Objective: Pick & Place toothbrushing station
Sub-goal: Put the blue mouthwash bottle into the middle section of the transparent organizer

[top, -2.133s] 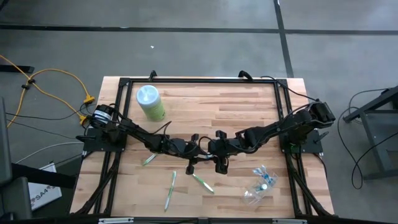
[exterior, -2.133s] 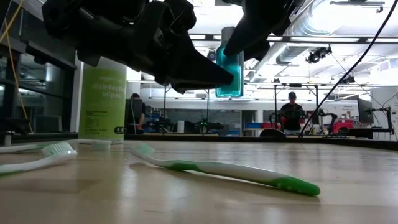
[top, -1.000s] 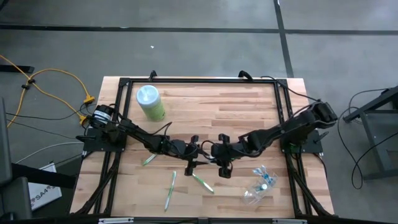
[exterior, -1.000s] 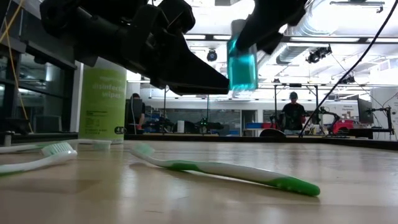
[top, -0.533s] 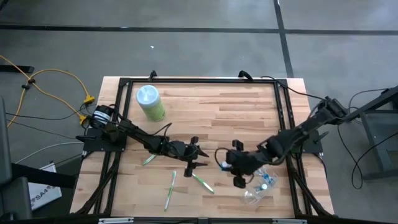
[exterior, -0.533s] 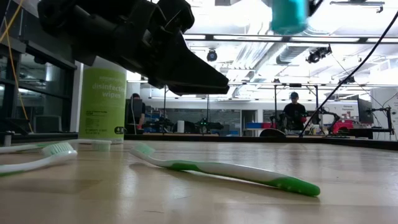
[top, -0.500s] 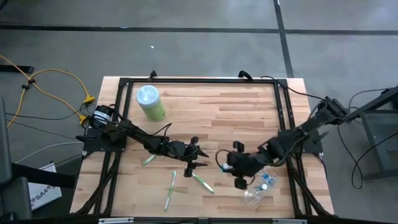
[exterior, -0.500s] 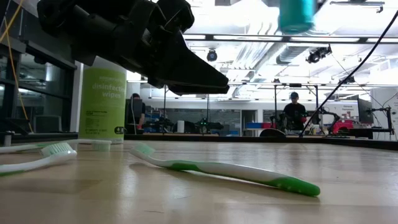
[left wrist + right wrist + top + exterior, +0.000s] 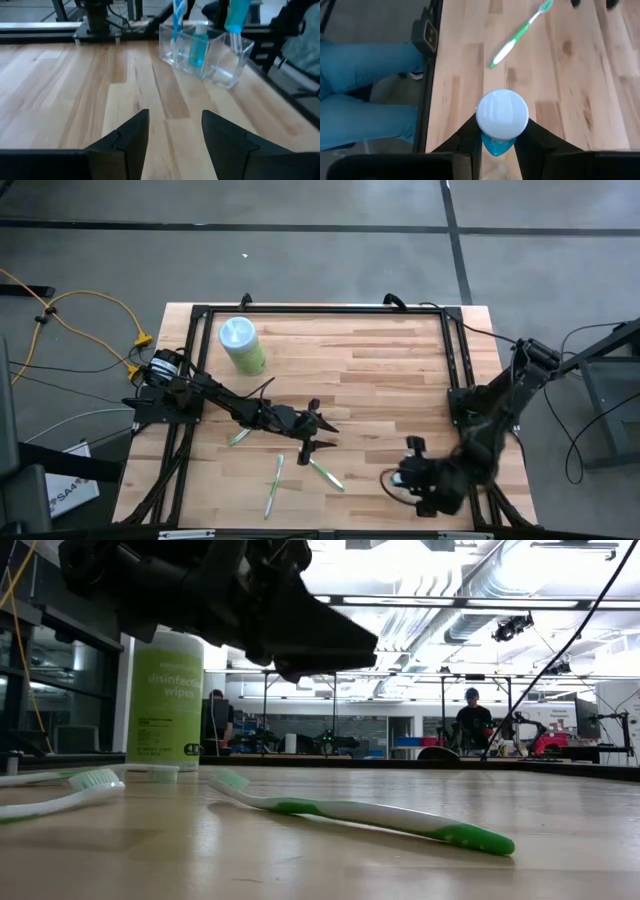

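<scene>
- The right gripper (image 9: 502, 131) is closed on a small blue tube with a round white cap (image 9: 502, 114); in the right wrist view the two dark fingers (image 9: 467, 134) press the tube's blue body from either side, with the cap facing the camera.
- In the high view the right gripper (image 9: 412, 477) sits over the table's near right corner, its arm bent back toward its base at the right edge.
- The clear plastic cup (image 9: 206, 54) is boxy and stands on the light wooden table (image 9: 75, 95) in the left wrist view; a slim blue toothbrush (image 9: 177, 17) and a blue bottle-like item (image 9: 199, 47) stand inside it.
- In the high view the cup cannot be made out beneath the right arm.
- The left gripper (image 9: 172, 137) holds nothing; its fingers stand wide apart above bare wood.
- In the high view the left gripper (image 9: 312, 426) hovers near the table's middle, toward the front.
- A green-and-white toothbrush (image 9: 360, 810) lies flat on the table just beside the left gripper.
- Another green toothbrush (image 9: 272, 486) lies nearer the front edge, and a third (image 9: 238, 438) lies beneath the left arm.
- A pale-green cylindrical canister with a light-blue lid (image 9: 241, 345) stands upright near the back left corner.
- A person's legs in blue trousers (image 9: 365, 95) show beyond the table edge in the right wrist view.
</scene>
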Robot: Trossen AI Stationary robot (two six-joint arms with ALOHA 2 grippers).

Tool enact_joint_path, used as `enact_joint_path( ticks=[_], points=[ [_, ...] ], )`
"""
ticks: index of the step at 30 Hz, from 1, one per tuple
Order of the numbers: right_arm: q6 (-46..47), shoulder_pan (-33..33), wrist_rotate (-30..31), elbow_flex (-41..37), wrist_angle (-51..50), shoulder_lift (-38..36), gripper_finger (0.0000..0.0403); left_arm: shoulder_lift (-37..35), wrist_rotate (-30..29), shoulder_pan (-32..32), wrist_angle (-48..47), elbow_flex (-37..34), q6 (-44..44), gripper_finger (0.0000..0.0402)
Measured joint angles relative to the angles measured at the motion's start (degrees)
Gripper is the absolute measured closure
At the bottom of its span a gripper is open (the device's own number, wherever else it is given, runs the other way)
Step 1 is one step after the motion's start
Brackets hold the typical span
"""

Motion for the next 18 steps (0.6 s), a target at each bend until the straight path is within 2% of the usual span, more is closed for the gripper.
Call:
enact_joint_path(
  ticks=[8, 14, 18],
  points=[
    [16.6, 8.9, 9.13, 0.0, -7.34, 0.0, 0.0323, 0.0, 0.0, -0.23, 5.2, 0.0, -1.89, 0.0224],
    [24.98, 11.95, 10.81, 0.0, -10.64, 0.2, 0.0323, 0.0, -0.04, -0.23, 6.18, 0.0, -1.63, 0.0224],
    [27.37, 12.46, 10.99, 0.0, -13.04, 0.2, 0.0323, 0.0, -0.07, -0.23, 6.19, 0.0, -1.61, 0.0224]
  ],
)
